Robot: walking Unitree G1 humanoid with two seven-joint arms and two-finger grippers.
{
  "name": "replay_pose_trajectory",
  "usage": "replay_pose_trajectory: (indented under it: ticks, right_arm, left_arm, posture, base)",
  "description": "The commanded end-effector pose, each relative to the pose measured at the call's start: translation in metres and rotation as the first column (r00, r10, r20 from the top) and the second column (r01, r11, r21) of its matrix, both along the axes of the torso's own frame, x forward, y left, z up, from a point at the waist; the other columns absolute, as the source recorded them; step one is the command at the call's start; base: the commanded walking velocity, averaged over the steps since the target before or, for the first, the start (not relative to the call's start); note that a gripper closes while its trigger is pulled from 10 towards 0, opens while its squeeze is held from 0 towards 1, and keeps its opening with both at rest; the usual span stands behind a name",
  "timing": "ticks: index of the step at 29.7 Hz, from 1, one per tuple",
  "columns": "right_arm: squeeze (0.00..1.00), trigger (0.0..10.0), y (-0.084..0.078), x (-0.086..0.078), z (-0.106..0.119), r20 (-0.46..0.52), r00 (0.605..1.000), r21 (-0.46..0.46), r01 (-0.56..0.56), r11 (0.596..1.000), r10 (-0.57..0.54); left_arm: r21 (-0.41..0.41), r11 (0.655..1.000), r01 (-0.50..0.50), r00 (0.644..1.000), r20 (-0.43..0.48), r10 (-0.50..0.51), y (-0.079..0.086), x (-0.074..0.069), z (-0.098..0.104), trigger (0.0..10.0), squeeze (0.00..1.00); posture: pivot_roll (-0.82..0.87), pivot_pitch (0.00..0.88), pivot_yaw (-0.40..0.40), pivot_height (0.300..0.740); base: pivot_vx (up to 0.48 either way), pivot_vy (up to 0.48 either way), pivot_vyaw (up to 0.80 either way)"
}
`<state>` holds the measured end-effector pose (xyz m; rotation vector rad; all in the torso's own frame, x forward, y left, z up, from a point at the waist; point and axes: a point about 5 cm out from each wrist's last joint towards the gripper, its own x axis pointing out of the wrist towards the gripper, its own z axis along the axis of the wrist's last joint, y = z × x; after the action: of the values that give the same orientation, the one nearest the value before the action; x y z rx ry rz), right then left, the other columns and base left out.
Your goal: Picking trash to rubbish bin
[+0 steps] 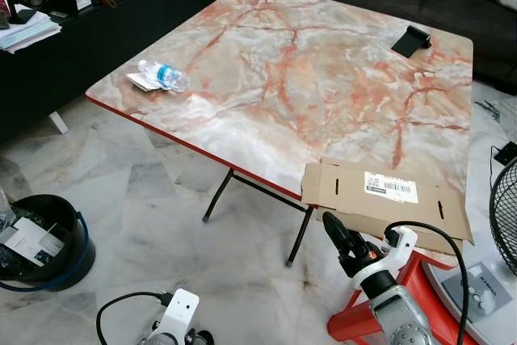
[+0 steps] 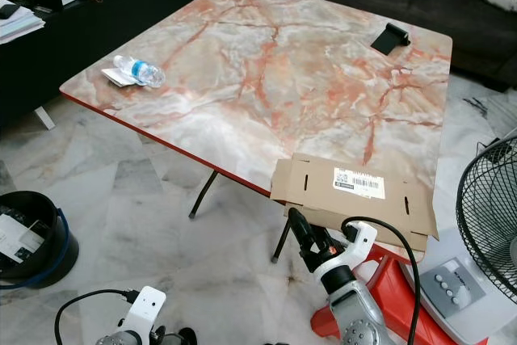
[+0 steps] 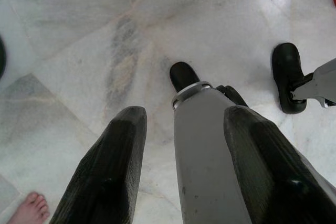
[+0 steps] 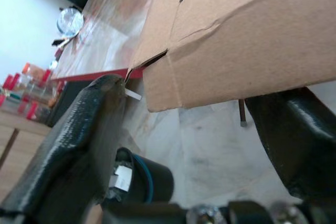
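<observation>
**Right gripper lined up on the overhanging cardboard**

The flattened cardboard (image 1: 386,202) lies on the near corner of the marble table (image 1: 283,70), its edge jutting past the rim — which is likely why the right gripper (image 1: 335,232) sits just below that overhang, fingers spread either side of the flap. The left gripper (image 3: 181,166) hangs low, fingers apart, over bare floor. The bin (image 1: 44,240) stands on the floor well left of the table — open tile between. A water bottle (image 1: 164,76) rests near the table's far-left edge.
</observation>
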<state>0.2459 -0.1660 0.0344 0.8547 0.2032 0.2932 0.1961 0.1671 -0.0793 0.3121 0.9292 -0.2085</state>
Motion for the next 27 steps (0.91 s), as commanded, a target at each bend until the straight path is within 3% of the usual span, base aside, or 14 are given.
replay_pose_trajectory:
  ticks: [1, 11, 27]
  right_arm:
    - [0.0, 0.0, -0.0141, 0.0107, 0.0195, 0.08, 0.995, -0.002, 0.067, 0.998, -0.067]
    - [0.0, 0.0, -0.0114, 0.0139, 0.0271, 0.089, 0.992, 0.067, 0.084, 0.994, -0.09]
    - [0.0, 0.0, -0.009, 0.0138, 0.0272, 0.082, 0.993, 0.081, 0.082, 0.993, -0.088]
  left_arm:
    - [-0.011, 1.0, -0.014, 0.999, -0.051, 0.013, -0.0023, -0.0125, -0.0069, 10.0, 0.0]
    - [-0.013, 1.0, -0.015, 0.999, -0.051, 0.015, -0.0027, -0.0126, -0.0069, 10.0, 0.0]
    - [-0.014, 1.0, -0.016, 0.998, -0.053, 0.016, -0.0025, -0.0132, -0.0072, 10.0, 0.0]
  posture:
    - [0.03, 0.127, -0.08, 0.74]
    - [0.03, 0.13, -0.082, 0.74]
    - [0.03, 0.131, -0.082, 0.74]
  base:
    - [0.0, 0.0, 0.0]
    - [0.0, 0.0, 0.0]
    - [0.0, 0.0, 0.0]
